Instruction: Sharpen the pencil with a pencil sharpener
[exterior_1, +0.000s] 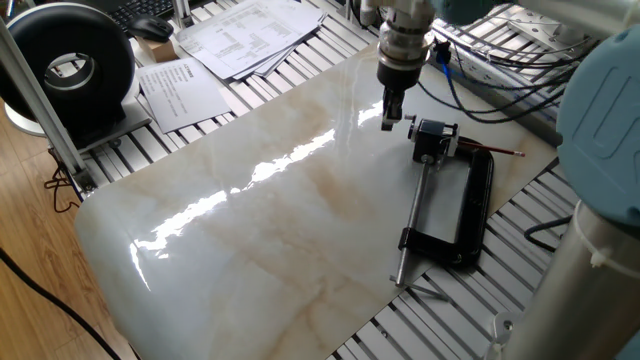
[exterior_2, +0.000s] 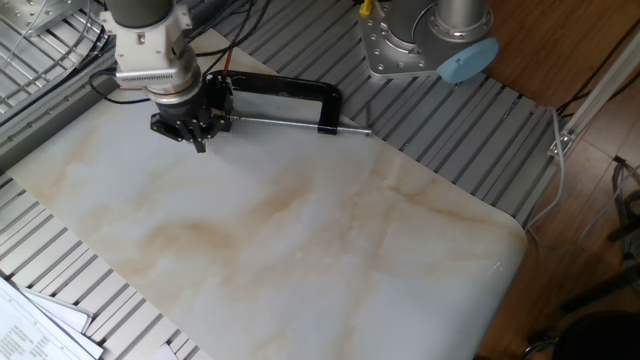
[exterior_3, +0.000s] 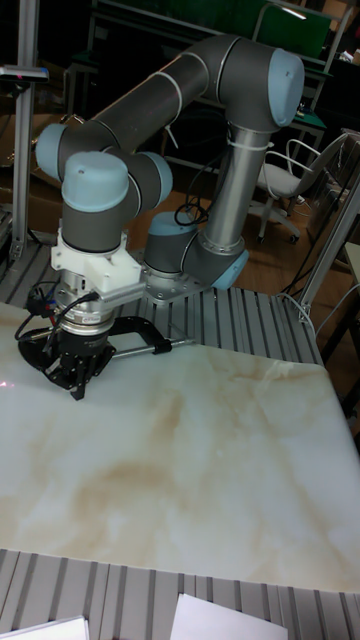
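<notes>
The gripper hangs just above the marble surface, its jaws pointing down and holding nothing that shows. They stand closed; the fingers look close together in both fixed views.

Just beside the jaws, on the side toward the robot's base, sits the pencil sharpener, a small black-and-silver block. It appears pinned at the head of the black C-clamp, with the long steel screw rod running from it down the clamp's open side. That is most likely there to keep the sharpener from turning or sliding while one arm turns its crank.

The pencil lies beyond the sharpener from the jaws, across the top of the clamp frame, its back end reaching out past the frame.

There are no containers here, so nothing is held inside anything.
</notes>
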